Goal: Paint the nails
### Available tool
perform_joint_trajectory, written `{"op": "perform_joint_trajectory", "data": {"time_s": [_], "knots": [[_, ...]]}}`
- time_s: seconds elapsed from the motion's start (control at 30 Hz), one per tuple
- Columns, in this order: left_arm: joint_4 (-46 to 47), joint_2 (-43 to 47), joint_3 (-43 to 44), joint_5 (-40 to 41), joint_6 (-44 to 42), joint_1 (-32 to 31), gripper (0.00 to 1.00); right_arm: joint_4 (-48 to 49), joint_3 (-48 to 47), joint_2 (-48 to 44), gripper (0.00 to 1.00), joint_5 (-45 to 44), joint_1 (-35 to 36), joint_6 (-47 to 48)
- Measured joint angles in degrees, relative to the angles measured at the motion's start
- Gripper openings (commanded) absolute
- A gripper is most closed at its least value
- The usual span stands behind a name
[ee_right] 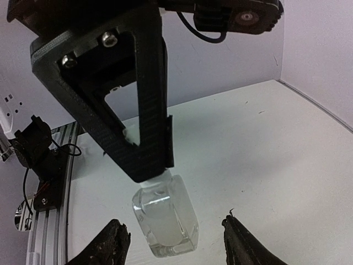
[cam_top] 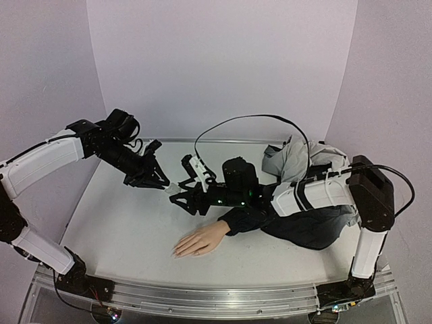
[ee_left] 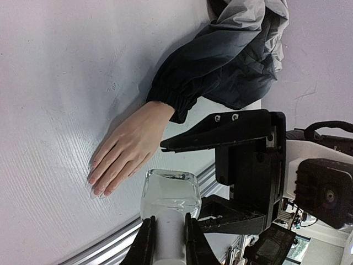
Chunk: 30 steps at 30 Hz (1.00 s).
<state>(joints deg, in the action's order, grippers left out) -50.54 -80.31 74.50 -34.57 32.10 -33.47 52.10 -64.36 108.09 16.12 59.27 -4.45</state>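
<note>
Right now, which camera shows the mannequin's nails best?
Left wrist: the nails show as pale tips on the mannequin hand. Top external shows the hand too small for nails; right wrist misses it entirely.

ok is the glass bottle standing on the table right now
No, the glass bottle hangs clear of the table, gripped at its neck by the left tool.

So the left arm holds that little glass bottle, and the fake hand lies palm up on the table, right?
Not quite. The hand lies palm down, nails up; the left wrist view shows it. The left gripper does hold the bottle.
</note>
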Motion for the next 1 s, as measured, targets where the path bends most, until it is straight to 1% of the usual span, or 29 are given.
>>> {"op": "perform_joint_trajectory", "data": {"time_s": [0.17, 0.2, 0.4, 0.47, 0.53, 0.6, 0.63, 0.67, 0.73, 0.77, 0.83, 0.9, 0.93, 0.97, 1.0], "knots": [[0.0, 0.0, 0.0, 0.0, 0.0, 0.0, 0.00, 1.4, -1.3, 1.2, 0.42, 1.3, 0.2, 0.5], [0.1, 0.0, 0.0, -0.2, 0.0, 0.0, 0.00, 1.6, -1.4, 1.5, 0.41, 1.4, 0.2, 0.6], [0.0, 0.0, 0.0, -0.3, 0.0, 0.0, 0.00, 2.0, -2.4, 2.5, 0.39, 2.1, 0.2, 0.6], [0.0, 0.0, 0.0, -0.4, 0.0, 0.0, 0.00, 2.0, -2.8, 2.7, 0.29, 2.3, 0.2, 0.5], [0.0, 0.0, 0.0, -0.5, -0.1, 0.0, 0.00, 2.1, -3.2, 2.9, 0.26, 2.4, 0.3, 0.8], [0.0, 0.0, 0.0, -0.6, 0.0, 0.0, 0.00, 2.0, -3.4, 3.1, 0.14, 2.7, 0.3, 0.8], [0.0, 0.0, 0.0, -0.6, -0.1, 0.1, 0.00, 2.0, -3.4, 3.3, 0.04, 3.3, 0.3, 0.9], [-0.1, -0.1, 0.0, -0.5, 0.0, 0.1, 0.05, 2.1, -3.4, 3.4, 0.00, 3.3, 0.3, 1.2], [-0.5, -0.2, 0.0, -0.5, -0.1, 0.2, 0.19, 2.0, -3.4, 3.5, 0.00, 3.6, 0.3, 1.0], [-0.5, -0.2, 0.0, -0.5, -0.1, 0.1, 0.30, 2.0, -3.4, 3.5, 0.00, 3.7, 0.3, 0.9], [-0.2, -0.3, 0.0, -0.4, -0.3, 0.1, 0.56, 2.4, -3.4, 3.5, 0.00, 3.7, 0.3, 0.3], [0.0, -0.2, 0.0, -0.2, -0.6, 0.0, 0.78, 3.7, -3.1, 3.5, 0.00, 3.4, 0.3, -1.0], [0.1, 0.0, 0.0, 0.2, -0.9, 0.0, 0.87, 4.6, -2.6, 3.3, 0.00, 3.2, 0.3, -1.8], [0.2, 0.3, 0.0, 0.7, -1.4, 0.0, 0.93, 5.8, -1.4, 3.0, 0.00, 2.7, 0.3, -3.1], [0.6, 1.0, 0.0, 1.2, -1.8, 0.0, 0.97, 6.3, -0.5, 2.6, 0.00, 2.6, 0.3, -3.8]]}}
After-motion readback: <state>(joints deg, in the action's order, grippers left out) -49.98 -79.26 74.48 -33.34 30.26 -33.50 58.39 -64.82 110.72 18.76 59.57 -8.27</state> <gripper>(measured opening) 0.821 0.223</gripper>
